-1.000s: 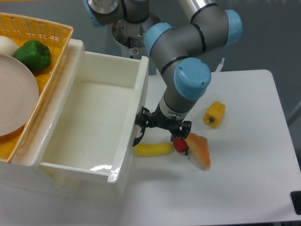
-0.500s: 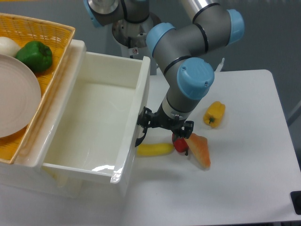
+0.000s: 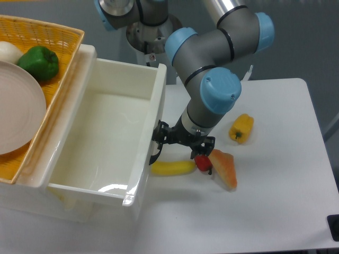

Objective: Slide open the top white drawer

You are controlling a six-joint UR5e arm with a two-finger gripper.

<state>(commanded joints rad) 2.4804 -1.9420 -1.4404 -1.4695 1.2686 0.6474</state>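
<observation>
Even, bright overhead light, no harsh shadows from my view. Soft grey shadow under the arm on the white surface (image 3: 275,159). Glare patch on the top white drawer (image 3: 106,153) floor and front rim. Focus sharp; slight softness at frame edges.

Top white drawer (image 3: 100,143) stood pulled out. Gripper (image 3: 158,142) sat at its front handle (image 3: 155,153), grip not discernible. Banana (image 3: 172,168) lay just beside.

You see the top white drawer (image 3: 100,143) in glossy smooth plastic; beside it the yellow basket (image 3: 58,39) looks woven, and the table (image 3: 280,211) looks matt white.
</observation>
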